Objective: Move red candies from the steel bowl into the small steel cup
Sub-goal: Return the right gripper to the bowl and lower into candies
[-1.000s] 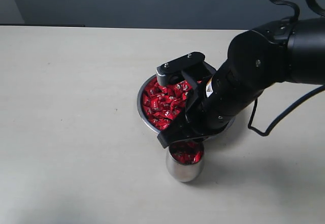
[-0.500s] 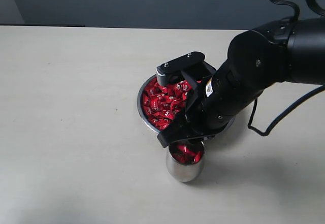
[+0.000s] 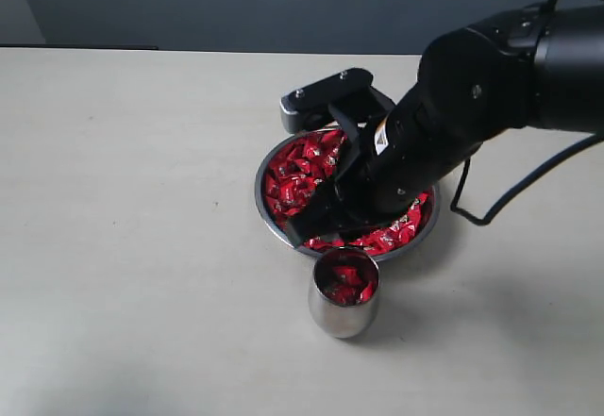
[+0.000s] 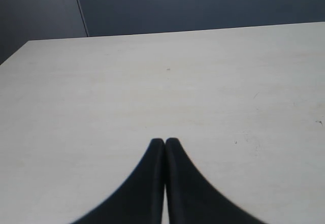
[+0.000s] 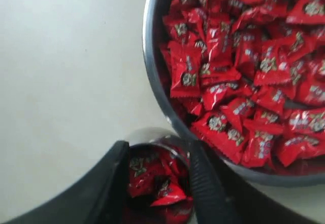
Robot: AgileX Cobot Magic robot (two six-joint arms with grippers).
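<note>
1. Right gripper (image 3: 297, 171) has risen slightly and still hangs about over the small steel cup (image 3: 344, 307), by the steel bowl's near rim. Its jaws have opened partway with nothing between them.
2. The cup stands upright on the table (image 3: 142, 199), just beside the bowl's rim, with red candies (image 3: 347, 284) piled close to its mouth. Looks like the last load dropped in.
3. The bowl is heaped with candies, so plenty is left to move. Next step is likely another grab.
4. Left gripper (image 4: 164, 142) has its fingers pressed together, holding nothing, over bare table.
</note>
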